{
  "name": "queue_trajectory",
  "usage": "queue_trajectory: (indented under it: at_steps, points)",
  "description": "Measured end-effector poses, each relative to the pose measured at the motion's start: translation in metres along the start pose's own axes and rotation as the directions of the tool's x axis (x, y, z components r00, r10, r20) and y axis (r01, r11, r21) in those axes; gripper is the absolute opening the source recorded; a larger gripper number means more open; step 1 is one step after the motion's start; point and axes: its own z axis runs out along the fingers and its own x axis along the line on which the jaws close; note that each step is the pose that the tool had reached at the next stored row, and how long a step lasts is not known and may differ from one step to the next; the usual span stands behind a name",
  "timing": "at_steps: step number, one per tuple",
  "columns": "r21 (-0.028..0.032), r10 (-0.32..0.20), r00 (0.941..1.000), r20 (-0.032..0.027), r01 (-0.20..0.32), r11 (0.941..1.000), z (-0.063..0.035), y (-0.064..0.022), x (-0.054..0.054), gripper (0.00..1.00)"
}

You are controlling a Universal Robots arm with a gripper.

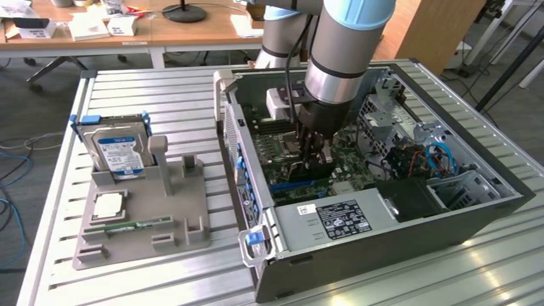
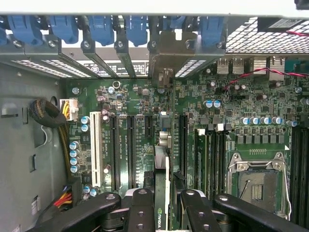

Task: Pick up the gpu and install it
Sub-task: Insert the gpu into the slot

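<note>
My gripper (image 1: 311, 153) reaches down into the open computer case (image 1: 255, 185), over the green motherboard (image 1: 344, 159). It is shut on the gpu (image 2: 161, 186), which the wrist view shows edge-on between the black fingers (image 2: 142, 212), standing upright over the motherboard's (image 2: 130, 96) dark expansion slots. The card's silver bracket end (image 2: 164, 60) stands against the rear slot openings, under the row of blue latches (image 2: 101, 29). In the exterior view the gpu (image 1: 307, 169) is a dark shape just below the fingers, low near the board. Whether it sits in a slot I cannot tell.
A grey holder (image 1: 174, 220) at the exterior view's left carries a blue-labelled hard drive (image 1: 119, 152), a CPU chip (image 1: 109, 204) and a green RAM stick (image 1: 127, 225). Inside the case are a power supply (image 1: 340, 220), drive cages (image 1: 463, 185), cables (image 2: 48, 116) and the CPU socket (image 2: 258, 181).
</note>
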Motion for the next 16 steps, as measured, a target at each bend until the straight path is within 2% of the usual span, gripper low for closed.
queue_trajectory:
  at_steps: [6,16]
  points:
    - [0.0015,0.0,1.0,0.0026,0.0,1.0,0.0,0.0007,0.0,0.26]
    - [0.0017,0.0,1.0,0.0026,0.0,1.0,0.0,0.0011,0.0003,0.26]
